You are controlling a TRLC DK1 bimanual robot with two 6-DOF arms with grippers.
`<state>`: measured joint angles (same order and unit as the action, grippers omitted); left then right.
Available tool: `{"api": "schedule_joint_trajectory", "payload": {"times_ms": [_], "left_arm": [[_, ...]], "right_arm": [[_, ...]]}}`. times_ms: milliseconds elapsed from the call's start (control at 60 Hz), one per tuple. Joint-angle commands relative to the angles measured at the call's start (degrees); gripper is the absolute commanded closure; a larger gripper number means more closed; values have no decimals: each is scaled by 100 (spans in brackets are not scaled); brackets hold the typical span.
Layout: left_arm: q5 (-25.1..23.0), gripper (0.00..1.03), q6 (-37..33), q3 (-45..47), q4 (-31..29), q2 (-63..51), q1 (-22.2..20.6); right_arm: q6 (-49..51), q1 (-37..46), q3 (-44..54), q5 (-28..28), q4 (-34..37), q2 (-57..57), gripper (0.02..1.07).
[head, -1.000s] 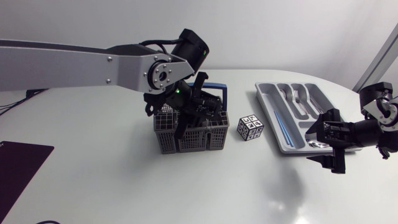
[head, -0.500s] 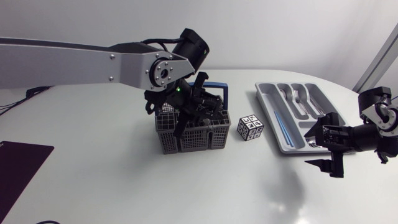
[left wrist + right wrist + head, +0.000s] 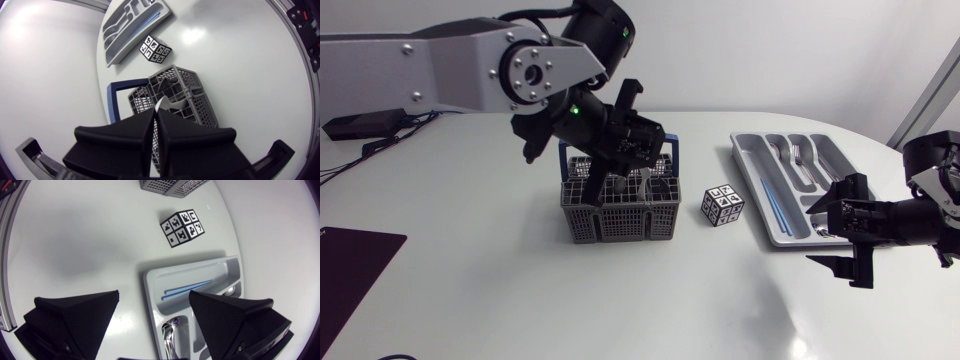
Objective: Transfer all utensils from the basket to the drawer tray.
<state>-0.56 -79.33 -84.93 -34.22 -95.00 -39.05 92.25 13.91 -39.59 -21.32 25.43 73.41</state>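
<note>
Clamping a silver utensil tight in the left tool, directly above the grey basket on the surface. Holding the right tool spread wide and unladen over a corner of the drawer tray.

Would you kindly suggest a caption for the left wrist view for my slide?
Left black pincer shut on a silver metal utensil above the grey mesh basket.

We see a small cube patterned with black-and-white markers on the white table, and a dark mat lying at its left edge.
</note>
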Motion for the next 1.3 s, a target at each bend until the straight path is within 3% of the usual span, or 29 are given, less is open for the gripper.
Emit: {"api": "schedule_joint_trajectory", "payload": {"times_ms": [0, 167, 267, 500, 617, 783, 1000, 1150, 1283], "left_arm": [[21, 100, 14, -33, -41, 333, 38], [21, 100, 392, 20, -147, 632, -33], [29, 100, 1069, -138, -331, 702, -103], [188, 100, 3477, -683, -709, 562, -340], [179, 100, 5112, -824, -894, 377, -516], [144, 100, 6193, -903, -920, 219, -674], [-146, 100, 7388, -1052, -920, -80, -569], [-217, 100, 7889, -1228, -894, -326, -569], [-445, 100, 8082, -1325, -903, -440, -551]], "right_arm": [[-190, -90, 163, -56, 94, -178, 6], [-550, -337, 154, -65, 243, -617, 6], [-1051, -547, 92, -153, 296, -863, 6], [-2888, -1295, -31, -206, 164, -1311, 6], [-3925, -1787, -4, -197, -73, -1566, 9], [-5059, -2622, -4, -83, -363, -1953, 17], [-6140, -3457, 101, 603, -1295, -1900, 21], [-6351, -4327, 242, 1543, -1963, -1593, 21], [-6412, -4845, 242, 2246, -2534, -1118, 32]]}}
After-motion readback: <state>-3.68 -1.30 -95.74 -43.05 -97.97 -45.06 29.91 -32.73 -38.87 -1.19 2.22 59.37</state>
